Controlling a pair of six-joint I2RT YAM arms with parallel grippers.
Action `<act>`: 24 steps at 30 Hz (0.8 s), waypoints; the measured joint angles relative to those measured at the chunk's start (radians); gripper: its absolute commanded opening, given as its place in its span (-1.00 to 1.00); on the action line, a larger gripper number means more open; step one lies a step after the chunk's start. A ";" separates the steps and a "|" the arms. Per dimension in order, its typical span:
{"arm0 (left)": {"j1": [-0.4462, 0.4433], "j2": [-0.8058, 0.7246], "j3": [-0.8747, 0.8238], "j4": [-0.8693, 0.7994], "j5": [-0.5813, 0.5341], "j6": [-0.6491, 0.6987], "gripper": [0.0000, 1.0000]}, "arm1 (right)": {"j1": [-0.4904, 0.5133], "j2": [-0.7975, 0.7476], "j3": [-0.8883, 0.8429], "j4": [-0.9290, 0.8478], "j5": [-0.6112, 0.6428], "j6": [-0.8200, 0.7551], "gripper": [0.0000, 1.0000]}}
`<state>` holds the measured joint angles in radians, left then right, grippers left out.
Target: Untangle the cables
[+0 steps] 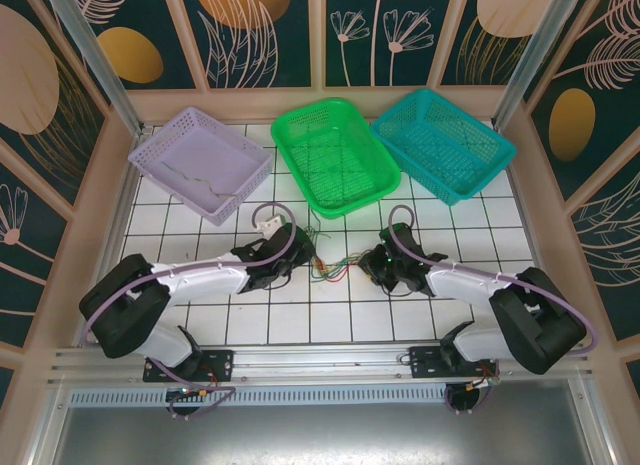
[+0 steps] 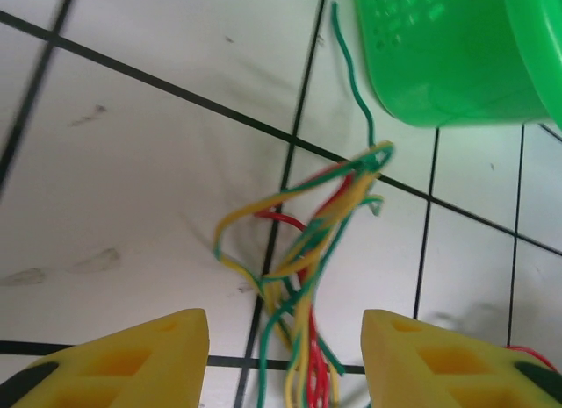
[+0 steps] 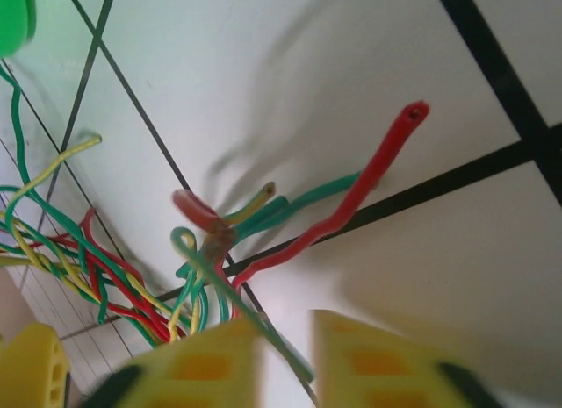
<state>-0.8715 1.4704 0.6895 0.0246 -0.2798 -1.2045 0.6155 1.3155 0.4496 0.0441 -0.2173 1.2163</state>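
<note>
- Two robot arms on a white tiled table (image 1: 300, 325), seen from above. Both reached inward and met near the table's centre.
- Left arm (image 1: 190, 280) lay low, stretched to the right, wrist bent slightly toward the far side.
- Right arm (image 1: 480, 280) mirrored it, low and stretched to the left.
- One bundle of cables (image 1: 325, 265) lay on the tiles between the two wrists, just in front of the green basket (image 1: 335, 155).
- Strands were red, green and yellow, looped over each other. Exact no. per colour couldn't be told.
- Left gripper (image 2: 285, 364): two yellow fingers (image 2: 149, 360) stood well apart, bundle running down betw. them. Whether either finger touched the strands couldn't be told.
- Right gripper (image 3: 285, 360): two yellow fingers (image 3: 378, 364) were nearly together, a green strand passing into the narrow gap, not pinched.
- By the right gripper, one red end stuck up off the tile, with green and yellow ends beside it.
- Three baskets in a row at the far side: lilac basket (image 1: 200, 163) on the left, green in the middle, teal basket (image 1: 443, 145) on the right.
- A thin dark line (image 1: 210, 183), poss. a wire, lay inside the lilac basket.
</note>
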 measured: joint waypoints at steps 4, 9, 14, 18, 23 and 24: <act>0.063 -0.116 -0.081 0.023 0.011 0.003 -0.19 | -0.021 -0.026 0.000 -0.034 0.023 -0.039 -0.72; 0.166 -0.178 -0.144 0.084 0.077 0.026 -0.01 | -0.031 -0.123 0.029 -0.158 0.079 -0.124 -0.32; 0.171 -0.104 -0.145 0.203 0.200 0.065 -0.05 | -0.005 -0.193 0.106 -0.271 0.123 -0.192 -0.18; 0.164 -0.029 -0.131 0.257 0.259 0.140 -0.07 | 0.016 -0.223 0.151 -0.338 0.146 -0.226 -0.17; 0.163 0.050 -0.100 0.302 0.284 0.274 -0.17 | 0.028 -0.172 0.212 -0.331 0.111 -0.273 -0.19; 0.163 0.056 -0.100 0.313 0.285 0.301 -0.17 | 0.030 -0.145 0.226 -0.325 0.098 -0.280 -0.19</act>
<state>-0.7086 1.5265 0.5896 0.3374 0.0048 -0.9035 0.6456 1.1702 0.6754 -0.2810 -0.1192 0.9367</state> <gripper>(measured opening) 0.421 0.407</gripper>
